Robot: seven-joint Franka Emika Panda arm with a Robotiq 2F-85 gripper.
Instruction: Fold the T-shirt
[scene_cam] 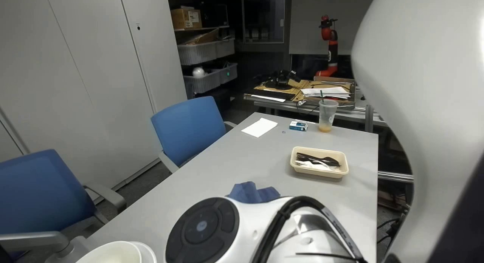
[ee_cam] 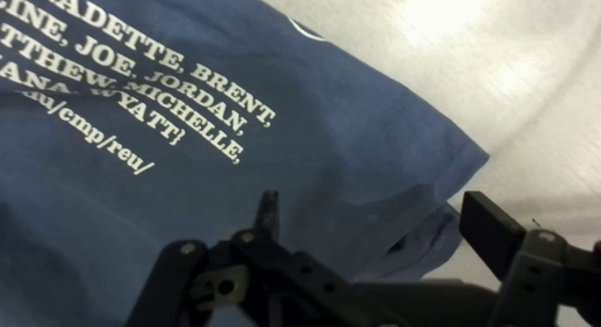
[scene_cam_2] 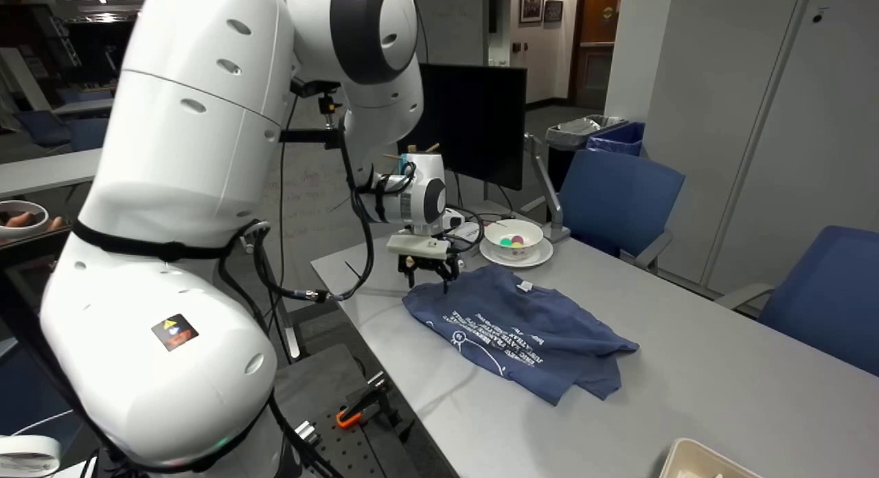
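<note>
The blue T-shirt (scene_cam_2: 522, 313) lies on the table with white lettering and line graphics facing up. Its outline is uneven, with several corners and folded layers at the edge. In an exterior view only a small bunched part of the T-shirt (scene_cam: 247, 193) shows past the arm, which hides the rest. My gripper (scene_cam_2: 428, 286) points down over the shirt's edge nearest the monitor. In the wrist view the gripper (ee_cam: 370, 198) is open with nothing between its fingers. One finger is over the T-shirt (ee_cam: 300, 78), the other just past its layered corner. I cannot tell whether they touch.
A bowl (scene_cam_2: 511, 251) with colored balls stands on a plate (scene_cam_2: 540, 257) close behind the shirt. A tan tray (scene_cam: 319, 173) holds black cutlery. A plastic cup (scene_cam: 327, 115), a small packet (scene_cam: 298, 126) and white paper (scene_cam: 259, 127) lie farther along. A monitor (scene_cam_2: 474, 124) stands behind the gripper.
</note>
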